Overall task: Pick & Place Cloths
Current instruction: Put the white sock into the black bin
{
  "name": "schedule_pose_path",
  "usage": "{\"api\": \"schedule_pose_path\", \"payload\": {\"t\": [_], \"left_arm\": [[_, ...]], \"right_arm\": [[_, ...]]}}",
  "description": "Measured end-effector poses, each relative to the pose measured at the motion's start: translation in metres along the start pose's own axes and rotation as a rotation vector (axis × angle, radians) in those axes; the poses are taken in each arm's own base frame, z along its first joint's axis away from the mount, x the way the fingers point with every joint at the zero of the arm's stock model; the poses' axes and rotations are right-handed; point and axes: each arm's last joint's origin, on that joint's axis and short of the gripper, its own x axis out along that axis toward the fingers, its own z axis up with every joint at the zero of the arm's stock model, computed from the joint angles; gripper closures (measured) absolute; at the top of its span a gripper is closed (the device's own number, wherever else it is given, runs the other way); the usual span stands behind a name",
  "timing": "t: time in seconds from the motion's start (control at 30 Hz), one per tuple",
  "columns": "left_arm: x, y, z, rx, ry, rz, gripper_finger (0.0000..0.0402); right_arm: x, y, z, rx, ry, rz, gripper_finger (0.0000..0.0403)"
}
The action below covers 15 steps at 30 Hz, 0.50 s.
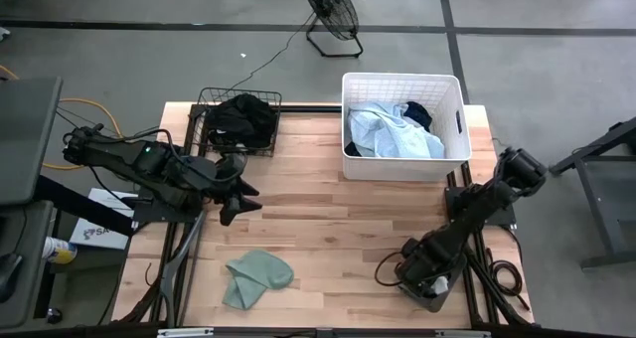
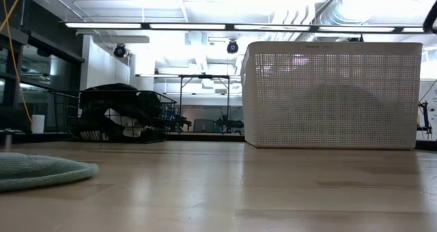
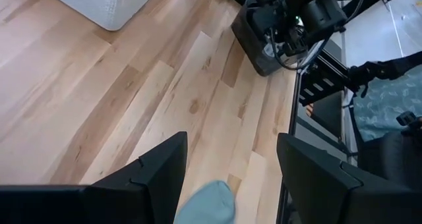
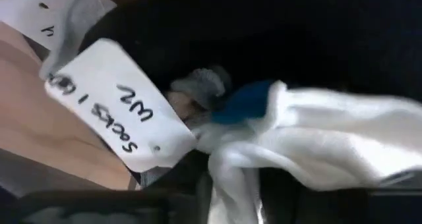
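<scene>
Advice: centre open left gripper (image 1: pixel 241 205) over green cloth's (image 1: pixel 258 275) thick fold before closing; right gripper (image 1: pixel 422 278) at white cloth (image 4: pixel 316 151), grip unclear.

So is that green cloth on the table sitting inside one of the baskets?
No. In the overhead view the green cloth lies flat on the bare wooden table, well apart from the white basket and the black wire basket.

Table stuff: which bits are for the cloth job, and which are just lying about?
For the job:
sage green cloth
pale blue cloth
black cloths
white cloth

Just there:
white basket
wire basket
floor fan
paper tag
</scene>
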Motion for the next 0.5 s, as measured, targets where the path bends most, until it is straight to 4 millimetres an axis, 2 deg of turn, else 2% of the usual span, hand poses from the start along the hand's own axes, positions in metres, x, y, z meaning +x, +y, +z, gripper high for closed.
{"api": "schedule_pose_path", "payload": {"t": [0.13,0.3,0.5], "left_arm": [[0.000,0.000,0.000,0.003,0.014,-0.014,0.0172],[0.000,0.000,-0.001,0.004,0.018,-0.015,0.0172],[0.000,-0.001,-0.001,0.022,0.029,-0.027,0.0172]], "right_arm": [[-0.011,-0.001,-0.004,0.036,-0.001,0.060,0.0248],[-0.036,-0.009,-0.014,0.075,-0.009,0.164,0.0171],[-0.062,-0.023,-0.023,0.110,-0.047,0.269,0.0129]]}}
